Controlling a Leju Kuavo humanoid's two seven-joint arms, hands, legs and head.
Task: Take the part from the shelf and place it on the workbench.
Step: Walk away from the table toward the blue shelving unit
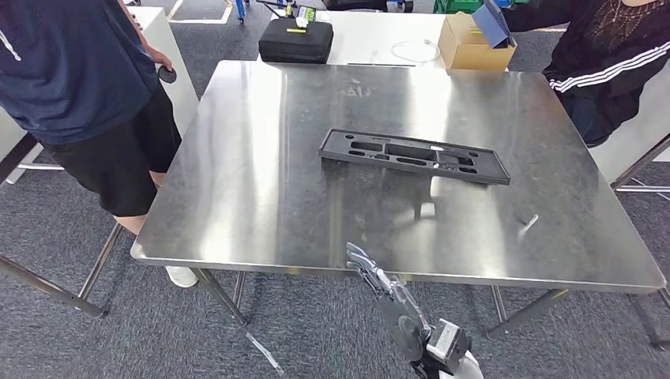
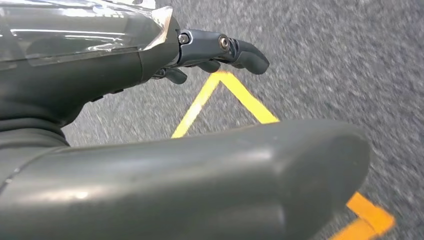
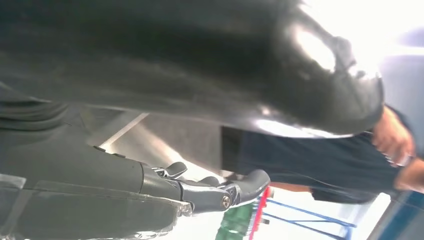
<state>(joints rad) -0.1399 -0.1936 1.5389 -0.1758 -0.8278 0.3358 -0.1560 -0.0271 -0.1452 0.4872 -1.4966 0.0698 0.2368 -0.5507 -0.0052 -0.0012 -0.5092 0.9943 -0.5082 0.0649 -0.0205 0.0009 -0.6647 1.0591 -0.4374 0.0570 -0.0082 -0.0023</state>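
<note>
Glossy brushed-metal workbench point(image 1: 261, 158) (streaky reflections), matt black plastic part point(image 1: 413, 155), rough grey carpet point(image 1: 71, 339)

A person in a dark blue top and black shorts point(image 1: 95, 87) stands at the near left corner, one hand on a small dark object point(image 1: 167, 74). A second person in a black jacket with white sleeve stripes point(image 1: 612, 55) sits at the far right. Behind, a white table point(image 1: 379, 39) carries a black zippered case point(image 1: 296, 41), a coiled white cable point(image 1: 415, 51) and an open cardboard box point(image 1: 472, 46). Yellow tape lines point(image 2: 227, 97) mark the grey carpet.
</note>
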